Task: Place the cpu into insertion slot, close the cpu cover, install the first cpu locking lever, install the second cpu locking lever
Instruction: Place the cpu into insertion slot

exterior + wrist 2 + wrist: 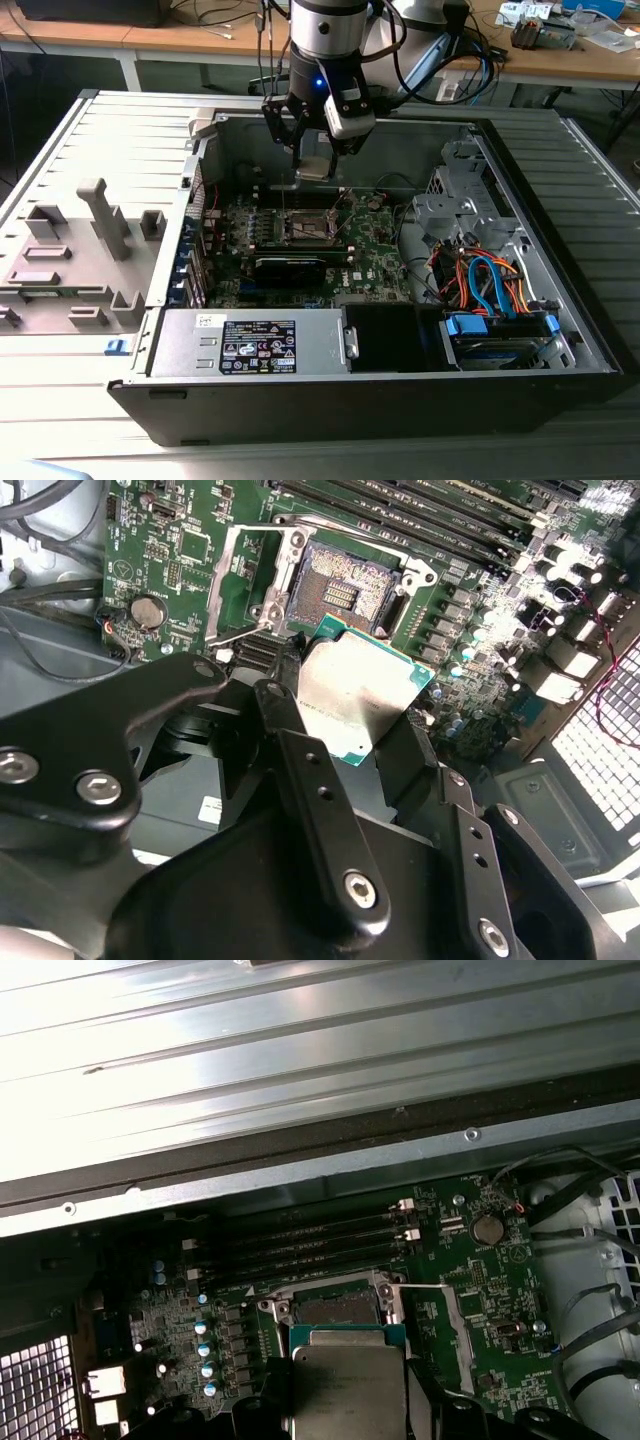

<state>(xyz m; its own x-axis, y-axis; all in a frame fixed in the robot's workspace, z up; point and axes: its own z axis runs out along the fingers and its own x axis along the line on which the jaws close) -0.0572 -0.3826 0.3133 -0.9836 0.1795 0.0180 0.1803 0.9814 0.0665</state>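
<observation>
Black metal gripper (345, 722), jaws closed on opposite edges of the small flat square silvery-grey cpu (365, 685), which hangs above the square brownish-gold insertion slot (345, 585) on the green motherboard (170, 550). Judged risk: tilt or offset in the grip could crush the socket contacts.

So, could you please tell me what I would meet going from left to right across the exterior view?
Grey moulded holder → gripper, jaws shut on the chip → orange and blue cables → the case's wall on the exterior view's right.
</observation>
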